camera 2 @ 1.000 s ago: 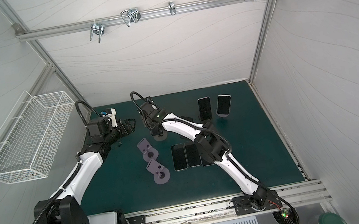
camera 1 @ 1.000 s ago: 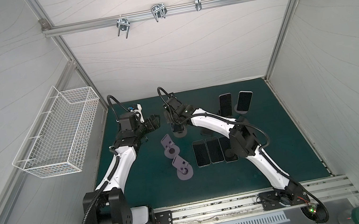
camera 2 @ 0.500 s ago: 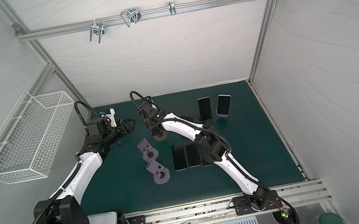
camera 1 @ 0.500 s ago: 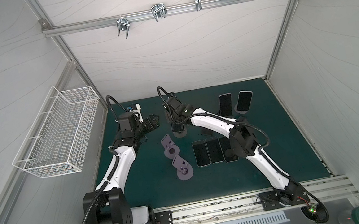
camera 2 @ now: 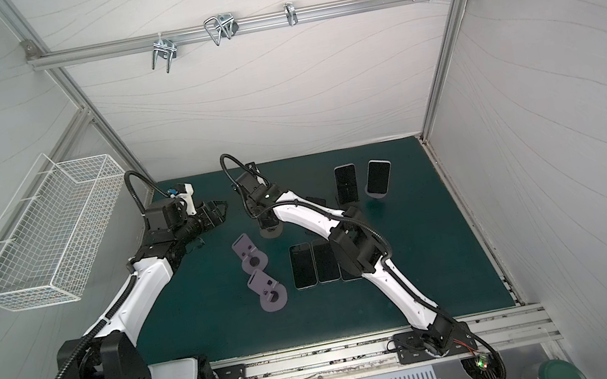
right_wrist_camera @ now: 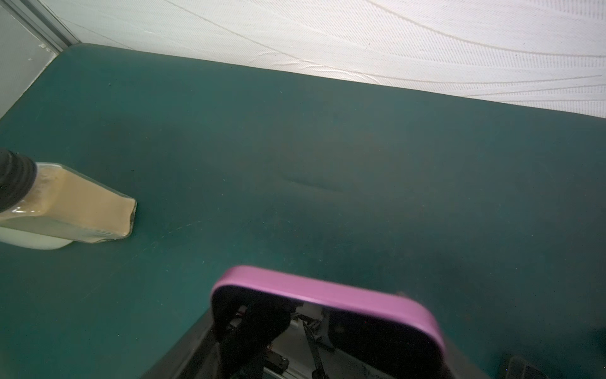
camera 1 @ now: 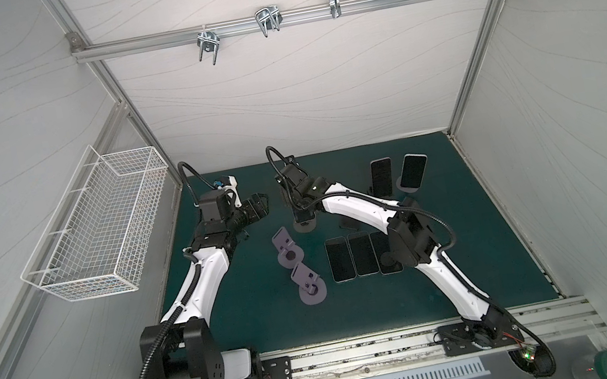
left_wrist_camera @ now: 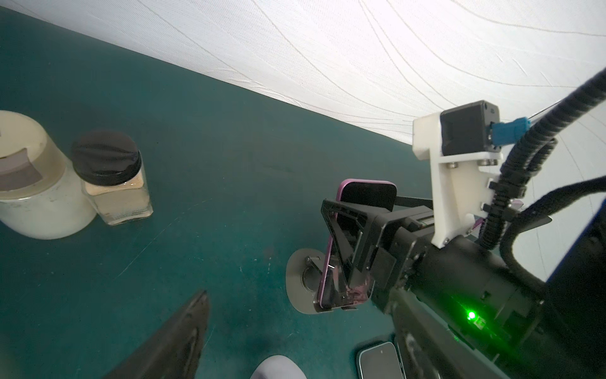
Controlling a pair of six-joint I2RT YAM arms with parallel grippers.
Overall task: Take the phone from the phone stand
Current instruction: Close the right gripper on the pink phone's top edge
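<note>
A purple-edged phone (left_wrist_camera: 364, 193) stands upright in a grey phone stand (left_wrist_camera: 296, 282) near the back of the green mat. My right gripper (camera 1: 299, 208) comes down over it from the front. One black finger (left_wrist_camera: 344, 236) is at each long side of the phone, so the jaws are shut on the phone. The phone's foot still sits in the stand's lip. In the right wrist view the phone's top edge (right_wrist_camera: 328, 295) fills the space between the jaws. My left gripper (camera 1: 261, 205) hovers open and empty, left of the stand.
Two empty purple stands (camera 1: 285, 246) (camera 1: 307, 282) lie mid-mat, with three phones (camera 1: 361, 254) flat beside them. Two more phones (camera 1: 382, 176) (camera 1: 412, 171) stand in stands at the back right. Two jars (left_wrist_camera: 111, 177) (left_wrist_camera: 32, 177) stand at the back left. A wire basket (camera 1: 98, 231) hangs on the left wall.
The right gripper's jaws have closed in from wide open onto the phone. Both arms have hardly moved, and the left gripper is unchanged.
</note>
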